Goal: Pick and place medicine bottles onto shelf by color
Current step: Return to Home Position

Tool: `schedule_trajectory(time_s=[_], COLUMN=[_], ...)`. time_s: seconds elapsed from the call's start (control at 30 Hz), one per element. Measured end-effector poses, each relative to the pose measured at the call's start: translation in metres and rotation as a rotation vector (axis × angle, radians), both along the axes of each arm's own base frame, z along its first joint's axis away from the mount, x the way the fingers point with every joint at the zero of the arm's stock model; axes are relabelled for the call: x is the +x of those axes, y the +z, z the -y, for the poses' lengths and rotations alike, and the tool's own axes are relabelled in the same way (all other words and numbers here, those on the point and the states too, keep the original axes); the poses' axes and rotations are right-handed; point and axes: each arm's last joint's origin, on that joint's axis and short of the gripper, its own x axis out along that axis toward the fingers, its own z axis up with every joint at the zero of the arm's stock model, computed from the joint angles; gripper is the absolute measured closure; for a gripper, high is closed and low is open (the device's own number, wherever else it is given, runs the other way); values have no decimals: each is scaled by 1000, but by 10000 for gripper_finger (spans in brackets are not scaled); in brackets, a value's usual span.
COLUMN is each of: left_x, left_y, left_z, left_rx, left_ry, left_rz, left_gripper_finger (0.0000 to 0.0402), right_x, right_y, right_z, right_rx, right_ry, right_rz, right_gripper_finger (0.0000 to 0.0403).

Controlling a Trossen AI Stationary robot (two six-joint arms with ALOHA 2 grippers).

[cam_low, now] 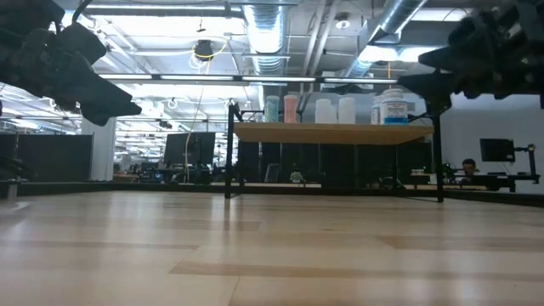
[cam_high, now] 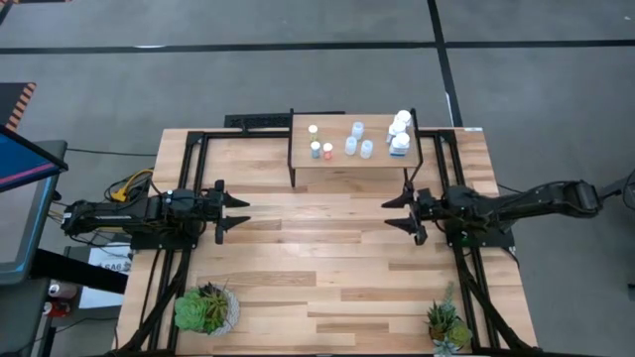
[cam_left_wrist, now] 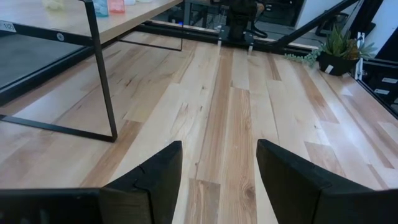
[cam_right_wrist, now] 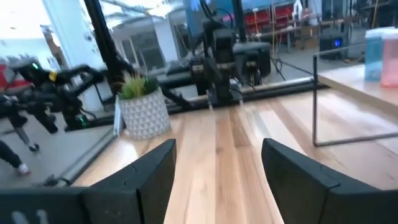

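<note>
High view: shelf (cam_high: pixel 337 171) stands at 12 o'clock on the table (cam_high: pixel 327 278). 9 bottles (cam_high: pixel 350 146) are on it, none on the table. 3 small ones are at the shelf's 9 o'clock end, 1 of them the orange bottle (cam_high: pixel 327 151). 3 pale blue are in the middle, and 3 white bottles (cam_high: pixel 400 144) are bunched at its 3 o'clock end. Left gripper (cam_high: pixel 241 212) is at 9 o'clock of the table, pointing toward 3 o'clock, jaws released, nothing in them. Right gripper (cam_high: pixel 390 213) is at 3 o'clock, pointing toward 9 o'clock, jaws released, empty, near the shelf's 5 o'clock leg. The 2 grippers face each other, well apart. 1 plant (cam_high: pixel 206 307) is at 7 o'clock and a smaller plant (cam_high: pixel 446 325) at 5 o'clock.

Low view: bottles stand in a row on the shelf board. Both grippers hang clear of the tabletop, the left at 10 o'clock of the picture, the right at 2 o'clock.

Left wrist view: own fingers (cam_left_wrist: pixel 155 183) are spread, with bare planks between them. A shelf leg and a few bottle bases show. The right arm is far across, with the smaller plant near it.

Right wrist view: own fingers (cam_right_wrist: pixel 146 174) are spread, nothing between. The left arm is far across, with the plant in its white pot beside it. A shelf corner shows a blue and a pink bottle.
</note>
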Motion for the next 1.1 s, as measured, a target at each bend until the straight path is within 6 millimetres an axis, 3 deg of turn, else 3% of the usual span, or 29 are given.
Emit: schedule_trajectory(time_s=[0.2,0.6,1.1], left_x=[0,0,0], left_y=[0,0,0], left_z=[0,0,0], left_rx=[0,0,0], left_ry=[0,0,0], left_rz=[0,0,0], left_gripper_finger=[207,207,207], right_x=[-10,-35,-38], right_y=[-7,-8,-5], right_z=[0,1,2], right_rx=[26,-5,-87], right_ry=[-5,-82,-114], right_rz=[-101,-111,-99], right_gripper_finger=[143,143,143])
